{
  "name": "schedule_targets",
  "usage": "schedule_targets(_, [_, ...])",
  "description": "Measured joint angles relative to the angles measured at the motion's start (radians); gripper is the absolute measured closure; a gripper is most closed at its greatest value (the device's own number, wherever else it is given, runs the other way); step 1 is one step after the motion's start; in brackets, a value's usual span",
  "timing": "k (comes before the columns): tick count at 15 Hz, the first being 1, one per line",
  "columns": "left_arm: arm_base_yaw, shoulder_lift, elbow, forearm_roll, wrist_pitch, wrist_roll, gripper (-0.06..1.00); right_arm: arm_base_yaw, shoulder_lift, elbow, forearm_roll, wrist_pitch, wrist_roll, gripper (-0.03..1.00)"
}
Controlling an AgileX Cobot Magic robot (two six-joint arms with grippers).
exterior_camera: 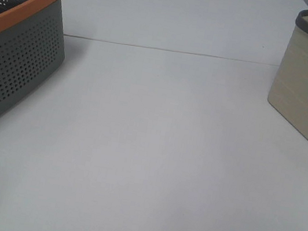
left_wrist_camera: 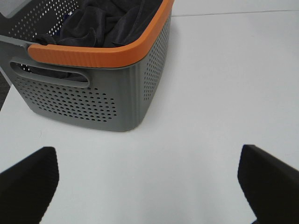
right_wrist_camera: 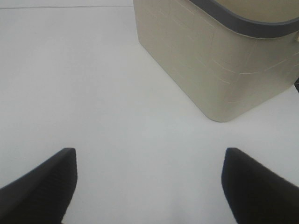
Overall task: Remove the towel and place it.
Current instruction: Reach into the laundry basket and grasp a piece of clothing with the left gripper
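Left jaws gape, apart from towel [left_wrist_camera: 108,22] bunched in basket [left_wrist_camera: 93,103].

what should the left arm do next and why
Probably move the left end effector forward and over the orange rim: it is open and empty, short of the grey basket, and the towel lies bunched inside it.

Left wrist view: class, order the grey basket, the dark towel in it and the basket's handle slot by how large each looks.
1. grey basket, clearly largest.
2. dark towel; only part of it shows, bunched inside, so its full size is unsure.
3. handle slot, smallest.
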Motion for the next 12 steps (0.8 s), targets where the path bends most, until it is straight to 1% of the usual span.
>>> schedule_targets(12, [0.000,0.000,0.000,0.000,0.000,0.000,-0.04,0.000,0.000,0.000,0.000,0.000,0.000,0.21])
